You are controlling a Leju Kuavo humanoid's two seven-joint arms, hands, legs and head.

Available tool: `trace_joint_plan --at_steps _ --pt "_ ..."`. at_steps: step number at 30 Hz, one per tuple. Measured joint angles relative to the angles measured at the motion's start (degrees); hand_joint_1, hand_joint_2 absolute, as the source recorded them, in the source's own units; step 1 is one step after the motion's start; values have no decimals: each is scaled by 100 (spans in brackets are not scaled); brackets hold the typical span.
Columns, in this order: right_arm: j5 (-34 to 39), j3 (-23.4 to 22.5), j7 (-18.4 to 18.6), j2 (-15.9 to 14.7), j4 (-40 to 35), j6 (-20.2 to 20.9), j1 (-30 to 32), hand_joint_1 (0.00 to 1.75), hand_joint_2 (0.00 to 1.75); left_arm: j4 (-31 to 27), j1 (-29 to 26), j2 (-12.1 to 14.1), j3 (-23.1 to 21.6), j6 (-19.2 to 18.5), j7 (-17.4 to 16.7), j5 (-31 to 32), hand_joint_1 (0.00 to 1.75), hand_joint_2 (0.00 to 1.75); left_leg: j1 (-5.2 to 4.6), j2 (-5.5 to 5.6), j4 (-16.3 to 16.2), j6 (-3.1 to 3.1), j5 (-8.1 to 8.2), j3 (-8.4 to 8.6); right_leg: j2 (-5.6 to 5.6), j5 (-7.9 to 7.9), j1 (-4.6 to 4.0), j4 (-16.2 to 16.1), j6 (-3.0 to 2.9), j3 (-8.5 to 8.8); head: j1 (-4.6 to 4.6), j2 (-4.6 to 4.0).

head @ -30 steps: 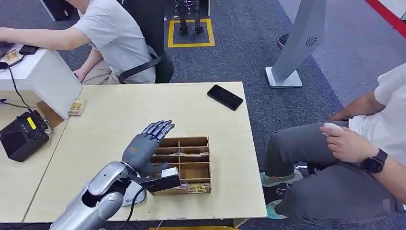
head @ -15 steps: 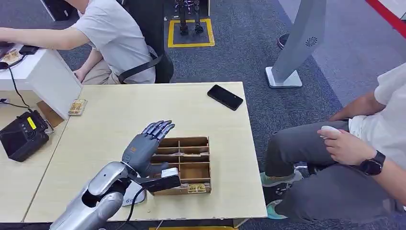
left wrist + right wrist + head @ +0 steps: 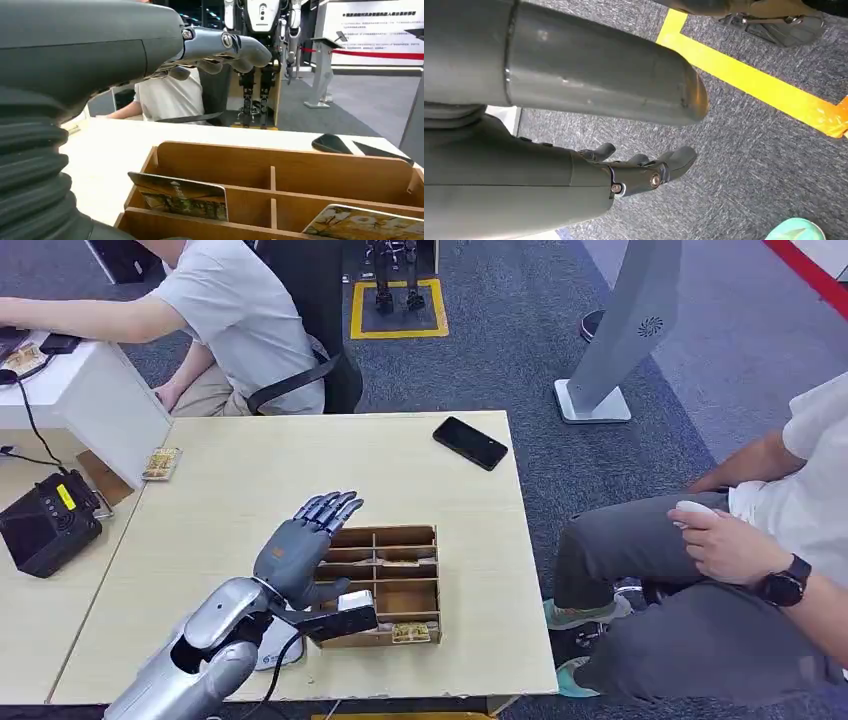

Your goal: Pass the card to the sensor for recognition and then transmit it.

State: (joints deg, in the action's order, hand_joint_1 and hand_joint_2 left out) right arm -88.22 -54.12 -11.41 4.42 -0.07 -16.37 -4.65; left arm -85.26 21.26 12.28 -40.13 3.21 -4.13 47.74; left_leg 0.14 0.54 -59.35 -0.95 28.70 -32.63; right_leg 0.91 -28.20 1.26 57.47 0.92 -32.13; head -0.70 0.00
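Note:
My left hand (image 3: 300, 545) hovers with fingers stretched flat over the left end of a wooden divided box (image 3: 420, 585) and holds nothing. In the left wrist view its fingers (image 3: 220, 47) reach out above the box (image 3: 280, 162), apart from it. A picture card (image 3: 182, 195) leans in a compartment below the hand, and a second card (image 3: 365, 222) lies in a neighbouring one. Another card (image 3: 410, 633) lies at the box's front edge. My right hand (image 3: 639, 172) hangs over the carpet with nothing in it.
A white round pad with a cable (image 3: 282, 650) lies partly under my left forearm. A black device (image 3: 45, 525) sits at the far left, a loose card (image 3: 161, 462) near the white block, and a phone (image 3: 470, 443) at the back. One person sits behind the table and another to its right.
My left hand and the cards stay where they were. The person seated at the right has shifted a hand slightly.

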Motion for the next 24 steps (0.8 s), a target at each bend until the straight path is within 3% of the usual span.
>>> trace_joint_plan --at_steps 18,19,24 --pt "0 0 -4 7 0 -4 -5 0 0 11 0 0 0 37 11 37 0 175 0 0 0 0 0 0 0 0 0 0 0 0 0 0" --pt "0 0 -4 7 0 2 -6 0 0 11 0 0 0 37 24 33 175 175 0 0 0 0 0 0 0 0 0 0 0 0 0 0" --pt "0 -2 -7 7 0 7 -7 0 0 11 7 2 0 33 26 92 169 175 0 0 0 0 0 0 0 0 0 0 0 0 0 0"
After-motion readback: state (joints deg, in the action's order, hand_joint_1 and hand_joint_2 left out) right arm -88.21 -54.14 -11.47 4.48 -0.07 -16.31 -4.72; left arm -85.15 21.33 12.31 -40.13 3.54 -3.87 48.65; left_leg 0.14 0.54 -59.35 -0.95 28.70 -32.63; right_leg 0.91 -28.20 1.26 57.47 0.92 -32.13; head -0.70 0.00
